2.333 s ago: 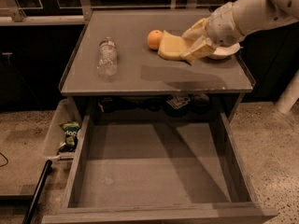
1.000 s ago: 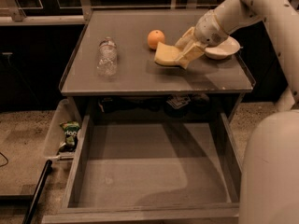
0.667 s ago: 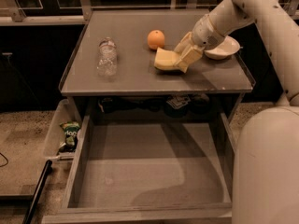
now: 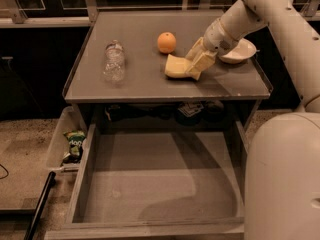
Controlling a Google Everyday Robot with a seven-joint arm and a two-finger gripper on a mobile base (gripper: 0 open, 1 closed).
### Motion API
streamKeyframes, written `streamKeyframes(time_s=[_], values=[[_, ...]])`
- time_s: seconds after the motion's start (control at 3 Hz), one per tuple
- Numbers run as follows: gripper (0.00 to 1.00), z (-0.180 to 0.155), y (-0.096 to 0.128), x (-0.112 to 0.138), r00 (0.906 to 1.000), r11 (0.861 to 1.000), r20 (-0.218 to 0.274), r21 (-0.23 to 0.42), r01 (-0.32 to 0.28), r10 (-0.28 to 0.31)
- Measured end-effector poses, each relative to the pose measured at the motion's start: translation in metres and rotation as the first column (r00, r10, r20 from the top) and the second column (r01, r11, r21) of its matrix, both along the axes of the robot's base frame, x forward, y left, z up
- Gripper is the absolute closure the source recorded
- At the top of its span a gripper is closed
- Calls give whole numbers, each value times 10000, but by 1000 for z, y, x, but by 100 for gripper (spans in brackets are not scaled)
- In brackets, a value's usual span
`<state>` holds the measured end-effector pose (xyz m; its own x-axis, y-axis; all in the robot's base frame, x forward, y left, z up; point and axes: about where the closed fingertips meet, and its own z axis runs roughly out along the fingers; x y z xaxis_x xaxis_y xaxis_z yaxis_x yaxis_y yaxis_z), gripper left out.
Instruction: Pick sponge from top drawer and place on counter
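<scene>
The claw is low over the right half of the grey tabletop, at the end of the white arm that comes in from the upper right. Its two cream fingers angle down and to the left, and they are opening at the right end of the sponge. The sponge is a pale yellow slab that sticks out to the left of the claw, and its underside appears to rest flat on the tabletop.

Just behind and left of the claw sits an orange, near the sponge but not touching it. To the right of the claw, partly behind the wrist, a white bowl sits near the tabletop's right edge. Well off to the left of the claw a clear plastic bottle lies on its side.

Below and in front of the claw the top drawer is pulled fully out. Its flat grey bottom is bare, with the arm's shadow falling across it. Further down and far to the left of the claw, outside the drawer, a clear plastic bin holds a green bag. The robot's rounded white body fills the lower right corner, beside the drawer's right side.
</scene>
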<state>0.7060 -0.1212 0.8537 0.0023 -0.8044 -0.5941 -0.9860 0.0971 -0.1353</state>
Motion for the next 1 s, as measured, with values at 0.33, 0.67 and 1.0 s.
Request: streamKeyframes(time_s=[0.33, 0.67, 1.0], values=[[58, 0, 0, 0, 10000, 10000, 0, 0, 0, 0], [34, 0, 0, 0, 10000, 10000, 0, 0, 0, 0], [11, 0, 0, 0, 10000, 10000, 0, 0, 0, 0]])
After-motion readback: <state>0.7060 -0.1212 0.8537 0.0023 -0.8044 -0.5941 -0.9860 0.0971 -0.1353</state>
